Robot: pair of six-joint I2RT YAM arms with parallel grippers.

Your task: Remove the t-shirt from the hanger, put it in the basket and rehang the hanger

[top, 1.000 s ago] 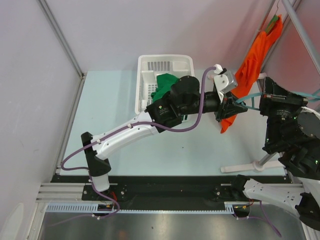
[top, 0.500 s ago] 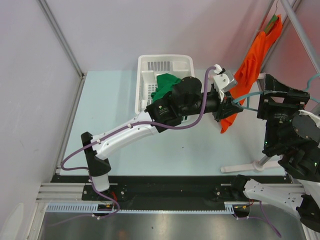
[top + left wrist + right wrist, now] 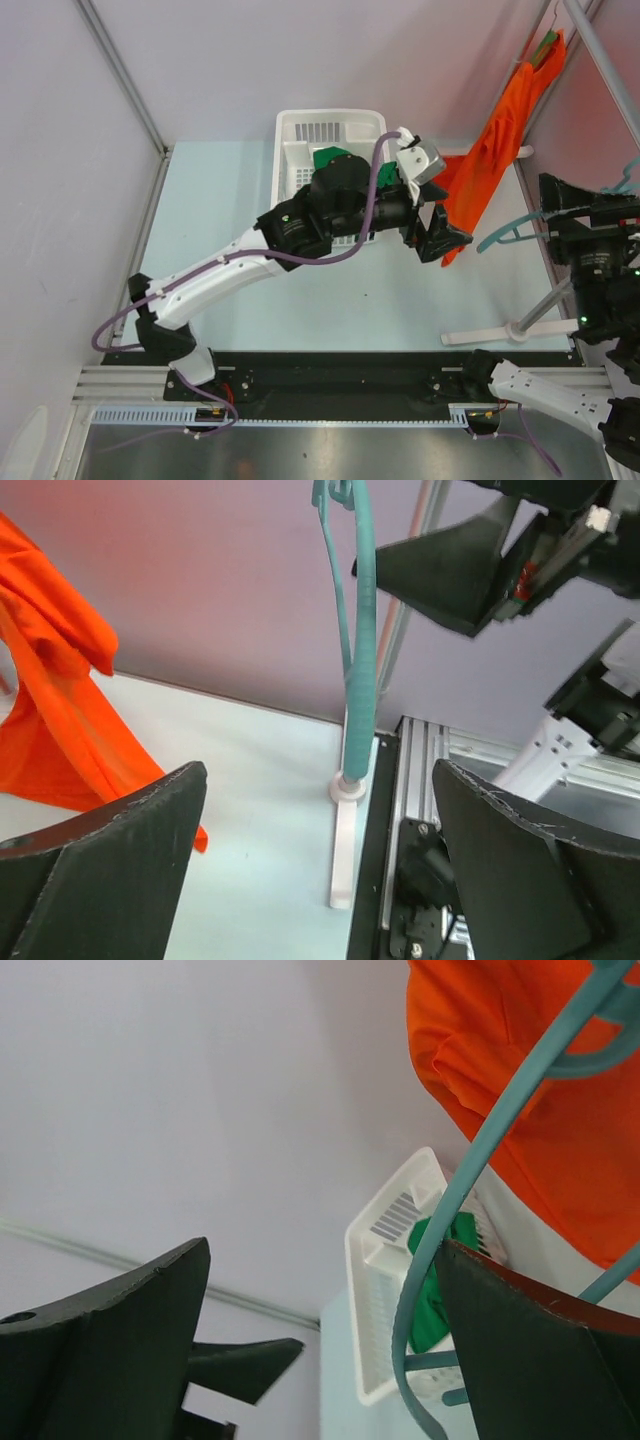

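Observation:
The orange t-shirt (image 3: 487, 165) hangs limp from the rail at the upper right, and its lower hem drapes just behind my left gripper (image 3: 440, 236). That gripper is open and holds nothing; in its own view the t-shirt (image 3: 62, 715) lies off to the left. The teal hanger (image 3: 505, 233) pokes out bare to the right of the cloth, toward my right gripper (image 3: 552, 212). My right gripper (image 3: 320, 1350) is open too. The hanger (image 3: 500, 1130) runs between its jaws, close to the right finger, unclamped.
A white basket (image 3: 287, 150) with a green garment (image 3: 325, 160) stands at the back, partly under the left arm. The rack's white foot (image 3: 500, 332) and slanted pole (image 3: 600, 60) are on the right. Grey walls enclose the table.
Both grippers went from shut to open. The left one let go of the hanger's end and drew back to the left. The right arm pulled away to the right, the hanger with it.

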